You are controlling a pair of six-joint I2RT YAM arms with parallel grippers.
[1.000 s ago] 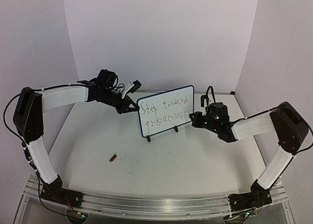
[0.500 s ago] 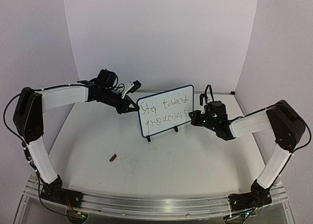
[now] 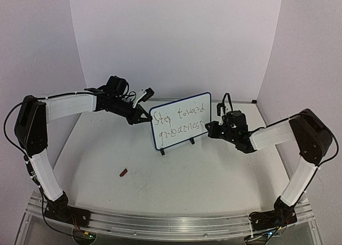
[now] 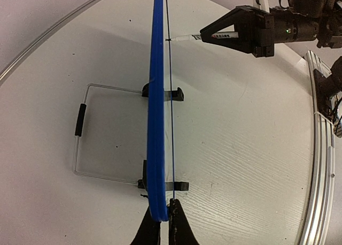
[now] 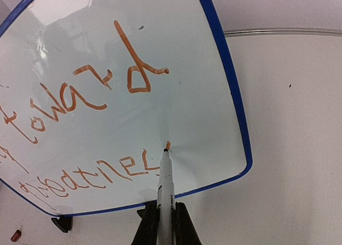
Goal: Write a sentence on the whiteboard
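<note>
Writing on one whiteboard (image 3: 180, 121) with one marker (image 5: 164, 175), both arms reaching in.
The whiteboard is standing on the table (image 3: 214, 181) on two black feet (image 3: 163, 152); the left gripper (image 4: 160, 219) is pinching its side edge, and the right gripper (image 5: 162, 213) is clamping the marker, tip touching at the end of the sentence (image 5: 85, 103) (two lines; only "toward" is reading clearly, the rest is cut off or scrawled). One small red bit (image 3: 123, 173) is lying nearer the arms.

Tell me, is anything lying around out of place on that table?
One thing: a small red piece lies alone on the table, well in front of the whiteboard. Perhaps a pen cap; too small to tell.
</note>
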